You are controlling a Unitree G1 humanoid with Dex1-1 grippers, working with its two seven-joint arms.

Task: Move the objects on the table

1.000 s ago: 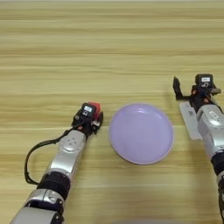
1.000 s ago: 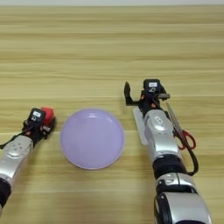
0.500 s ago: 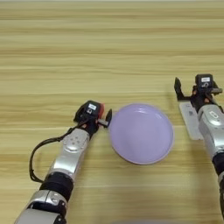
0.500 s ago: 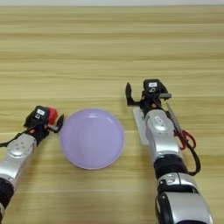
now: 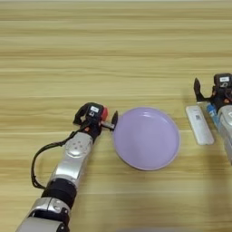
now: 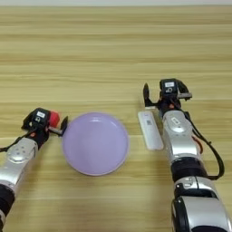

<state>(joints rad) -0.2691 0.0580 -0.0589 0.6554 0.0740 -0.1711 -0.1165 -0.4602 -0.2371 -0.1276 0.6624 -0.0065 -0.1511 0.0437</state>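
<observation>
Left pincer is open and empty beside the plate.
Right pincer, spread, is moving slowly beside the bar toward the desk's right edge.

Both head-mounted eyes look steeply down on the worktop, fairly close. Shared: lavender plate, white bar. Right eye reaches further right.

A robot test bench, apparently: a bare wooden table fills the frame, two cabled robot arms reaching in from below.
</observation>
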